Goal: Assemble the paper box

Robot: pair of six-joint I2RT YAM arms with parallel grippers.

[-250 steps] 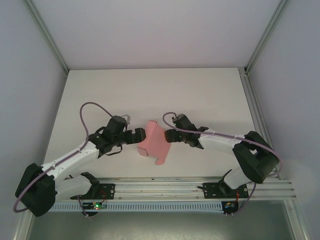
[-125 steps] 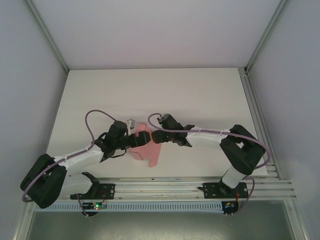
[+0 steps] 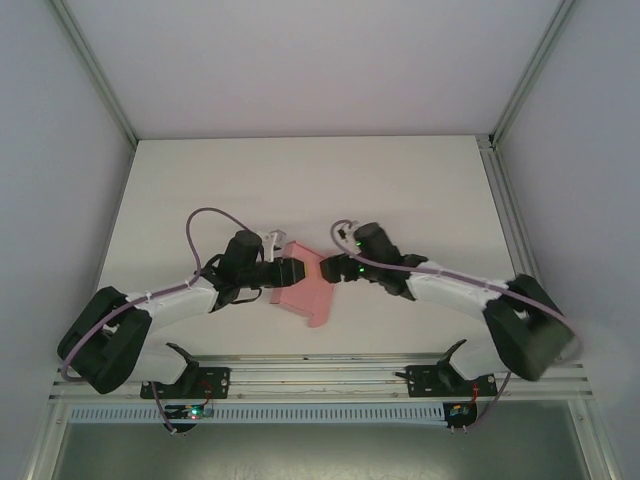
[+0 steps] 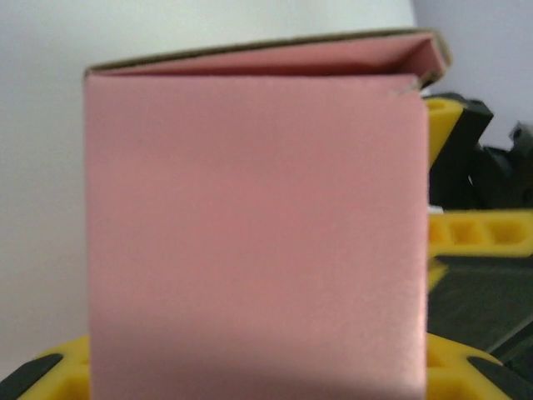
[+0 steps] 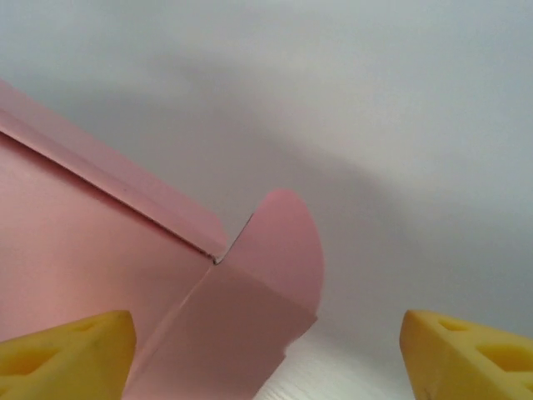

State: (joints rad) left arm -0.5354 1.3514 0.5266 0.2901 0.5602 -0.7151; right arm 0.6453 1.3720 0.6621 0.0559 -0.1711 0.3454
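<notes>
Arms converge on paper box [image 3: 310, 296]; left end effector [image 3: 296, 271] grip unclear, right end effector [image 3: 328, 268] spread wide.

Soft even light; wrist views blur the paper box [image 4: 250, 242].

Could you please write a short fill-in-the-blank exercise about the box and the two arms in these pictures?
1. The box is ____ in colour.
2. In the top view, the box lies ____ the left arm and the right arm.
3. In the right wrist view, the right fingers are ____ in colour.

Missing words: pink; between; yellow.
</notes>
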